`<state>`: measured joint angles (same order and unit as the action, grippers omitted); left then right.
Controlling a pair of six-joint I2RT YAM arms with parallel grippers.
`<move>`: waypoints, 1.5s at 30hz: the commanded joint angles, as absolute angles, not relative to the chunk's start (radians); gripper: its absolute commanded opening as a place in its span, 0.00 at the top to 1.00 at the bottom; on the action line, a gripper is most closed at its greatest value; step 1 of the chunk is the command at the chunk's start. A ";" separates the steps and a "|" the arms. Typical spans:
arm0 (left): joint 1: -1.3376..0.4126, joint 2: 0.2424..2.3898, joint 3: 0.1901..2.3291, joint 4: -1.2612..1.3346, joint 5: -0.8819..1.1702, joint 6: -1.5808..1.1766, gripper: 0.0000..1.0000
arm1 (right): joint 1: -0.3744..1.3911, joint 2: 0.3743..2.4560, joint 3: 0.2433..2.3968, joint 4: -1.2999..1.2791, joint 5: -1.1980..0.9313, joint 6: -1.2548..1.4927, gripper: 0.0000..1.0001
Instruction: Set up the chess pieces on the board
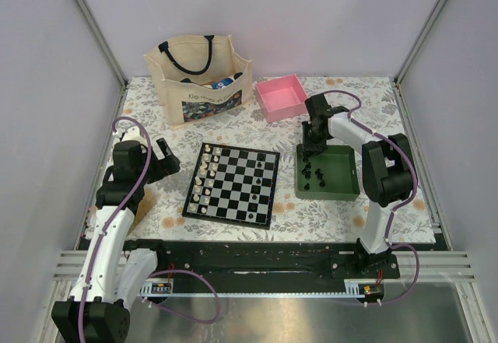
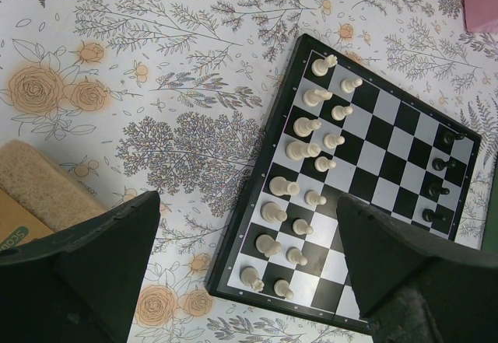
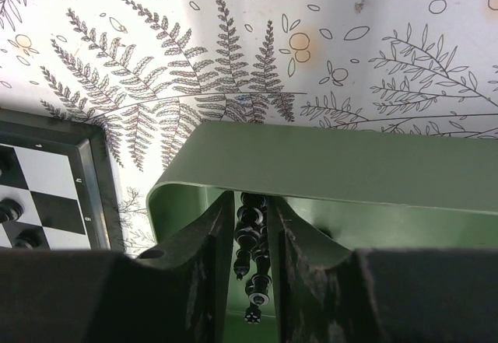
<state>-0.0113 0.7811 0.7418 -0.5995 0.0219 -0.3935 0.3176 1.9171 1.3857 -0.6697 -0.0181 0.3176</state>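
Your right gripper sits low at the green tray, its fingers drawn in to a narrow gap. Black chess pieces fill that gap, and the fingers are still closing around them, not yet gripping. More than one piece seems to be in the slot, and you cannot tell which one will take the squeeze. The fingers are just inside the tray's far left corner, with the curved green wall right in front of them. More black pieces lie loose on the tray floor, nearer to you than the gripper.

The board lies just left of the tray, apart from it and a little askew, its corner showing at the left of the right wrist view. A few black pieces already stand on the board's side toward the tray, well clear of the right gripper. White pieces fill the two rows on the opposite side.

Your left gripper hangs above the flowered table cover just off the board's left edge. Its jaws stand wide apart, holding nothing and touching nothing, and the rows of white pieces show between its fingers.

Farther back, a pink box sits beyond the tray, and a canvas bag stands to its left
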 commanded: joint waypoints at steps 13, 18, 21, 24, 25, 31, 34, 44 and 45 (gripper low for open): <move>-0.014 0.779 0.752 -0.572 0.011 -0.397 0.01 | 0.314 1.846 1.384 -0.660 -0.005 0.304 0.84; -0.015 0.776 0.750 -0.571 0.012 -0.397 0.01 | 0.314 1.770 1.394 -0.699 -0.005 0.298 0.84; -0.015 0.776 0.750 -0.572 0.014 -0.397 0.01 | 0.314 1.712 1.393 -0.721 -0.005 0.296 0.84; -0.015 0.778 0.752 -0.569 0.015 -0.397 0.01 | 0.314 1.657 1.384 -0.732 -0.012 0.304 0.84; -0.017 0.778 0.752 -0.569 0.017 -0.397 0.01 | 0.314 1.638 1.382 -0.736 -0.024 0.307 0.84; -0.015 0.776 0.750 -0.568 0.018 -0.399 0.01 | 0.339 1.576 1.376 -0.767 -0.075 0.324 0.84; -0.017 0.775 0.750 -0.568 0.020 -0.399 0.01 | 0.388 1.562 1.374 -0.778 -0.084 0.334 0.84; -0.015 0.762 0.749 -0.565 0.017 -0.399 0.01 | 0.584 1.560 1.329 -0.752 -0.089 0.399 0.83; -0.015 0.764 0.749 -0.566 0.017 -0.399 0.01 | 0.598 1.563 1.319 -0.746 -0.092 0.408 0.83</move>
<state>-0.0124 0.7792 0.7418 -0.5995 0.0223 -0.3935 0.5461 1.5936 1.3464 -0.7601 -0.0731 0.3630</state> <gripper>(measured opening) 0.988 0.240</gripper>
